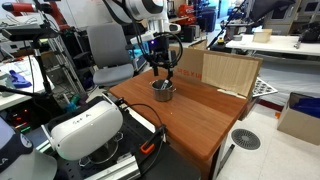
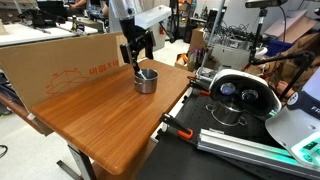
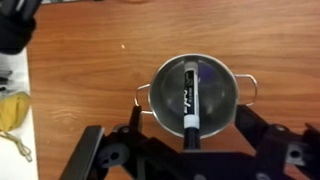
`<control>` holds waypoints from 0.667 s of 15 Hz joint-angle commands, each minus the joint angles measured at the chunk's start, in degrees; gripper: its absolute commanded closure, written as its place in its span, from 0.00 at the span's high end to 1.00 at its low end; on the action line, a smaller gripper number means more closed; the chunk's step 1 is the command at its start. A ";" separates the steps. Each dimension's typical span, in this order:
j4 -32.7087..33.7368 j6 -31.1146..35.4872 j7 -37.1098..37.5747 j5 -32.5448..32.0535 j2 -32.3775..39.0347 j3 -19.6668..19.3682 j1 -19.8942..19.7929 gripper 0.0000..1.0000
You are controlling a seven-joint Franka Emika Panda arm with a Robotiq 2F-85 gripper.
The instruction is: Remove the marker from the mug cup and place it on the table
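Observation:
The grey metal mug cup (image 3: 200,92) stands on the reddish-brown table (image 3: 90,60). The marker (image 3: 189,95) lies slanted inside it, with its dark end resting on the rim nearest the wrist. My gripper (image 3: 194,124) is open, just above the mug, with a finger on each side of the marker's dark end and not touching it. Both exterior views show the gripper (image 1: 163,68) (image 2: 138,58) pointing down at a slight tilt over the mug (image 1: 163,92) (image 2: 146,81) at the far part of the table (image 1: 200,115) (image 2: 90,120).
A pale plywood board (image 1: 228,72) stands behind the mug. A cardboard box (image 2: 60,60) lines the table's far edge. A large white rounded device (image 1: 85,125) (image 2: 236,92) and orange clamps (image 2: 176,128) sit off the table's end. A yellow object (image 3: 10,112) lies beyond the table edge.

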 commanded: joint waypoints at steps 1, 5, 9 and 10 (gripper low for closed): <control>2.60 0.77 0.85 -0.71 2.61 -0.49 0.65 1.00; 4.72 0.33 0.45 -0.52 4.80 -0.49 0.95 1.00; 5.82 0.06 -0.44 -0.82 6.00 -0.67 1.12 0.58; 6.01 -0.03 -0.52 -0.69 6.01 -0.62 1.13 0.51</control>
